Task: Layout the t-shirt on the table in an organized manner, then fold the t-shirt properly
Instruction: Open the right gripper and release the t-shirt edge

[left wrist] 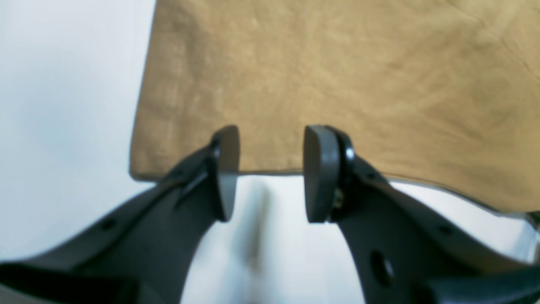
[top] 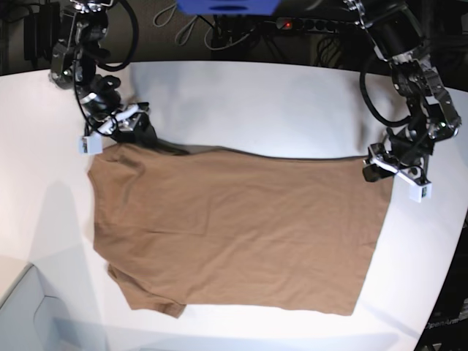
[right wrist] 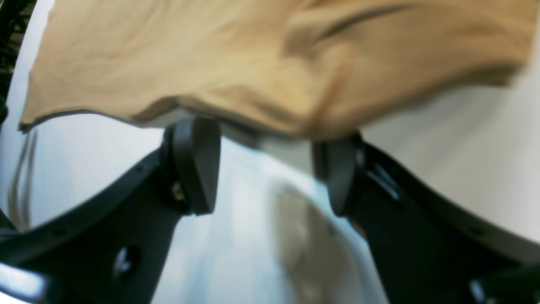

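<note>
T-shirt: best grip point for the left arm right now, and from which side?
The t-shirt lies flat; grip its straight hem edge near the corner, where the left gripper is open and straddling it. Come in low from the bare table side.

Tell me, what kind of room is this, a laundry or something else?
Probably a robotics lab or test bench, not a laundry. A single t-shirt lies spread on a big white table, two black robot arms reach in from the far corners, and cables with a power strip run behind the table.
</note>
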You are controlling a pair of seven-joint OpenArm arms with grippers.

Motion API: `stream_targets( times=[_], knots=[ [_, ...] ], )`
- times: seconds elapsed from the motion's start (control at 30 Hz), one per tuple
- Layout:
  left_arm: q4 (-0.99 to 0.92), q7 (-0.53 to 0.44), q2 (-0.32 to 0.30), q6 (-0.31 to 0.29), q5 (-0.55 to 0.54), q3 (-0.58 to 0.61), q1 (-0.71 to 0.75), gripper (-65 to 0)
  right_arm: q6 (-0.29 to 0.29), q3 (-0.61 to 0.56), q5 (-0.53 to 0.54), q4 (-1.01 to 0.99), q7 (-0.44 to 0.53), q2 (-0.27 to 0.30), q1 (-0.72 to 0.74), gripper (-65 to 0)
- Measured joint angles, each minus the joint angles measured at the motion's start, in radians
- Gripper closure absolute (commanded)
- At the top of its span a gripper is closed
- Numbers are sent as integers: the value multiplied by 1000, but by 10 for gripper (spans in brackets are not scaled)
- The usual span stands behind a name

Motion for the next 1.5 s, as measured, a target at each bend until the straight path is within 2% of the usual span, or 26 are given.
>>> stream_targets(
  times=[0.1,0.3,0.53,0.73,0.87,1.03,1.1,1.27,1.5],
  knots=[
    [0,0,0,0,0,-1,0,-246,-2,-36,1,-22,46,16,34,-386],
    [0,0,0,0,0,-1,3,-246,-5,-46,6,-129,66,50,96,-384],
    [0,0,0,0,0,-1,6,-246,-13,-46,-4,-12,59,58,111,-384],
    [0,1,0,0,0,-1,5,-246,-11,-79,-4,9,56,59,197,-384],
    [0,1,1,0,0,0,6,-246,-12,-178,-5,8,49,67,223,-384],
    [0,1,0,0,0,-1,6,-246,-9,-278,-4,31,47,123,226,-384],
    [0,0,1,0,-1,0,8,-246,-9,-256,-2,81,61,132,188,-384],
    [0,3,0,0,0,-1,9,-246,-8,-102,4,232,61,130,39,-384],
    [-5,3,1,0,-1,1,0,-246,-3,25,4,327,63,102,-149,-384]
  ],
)
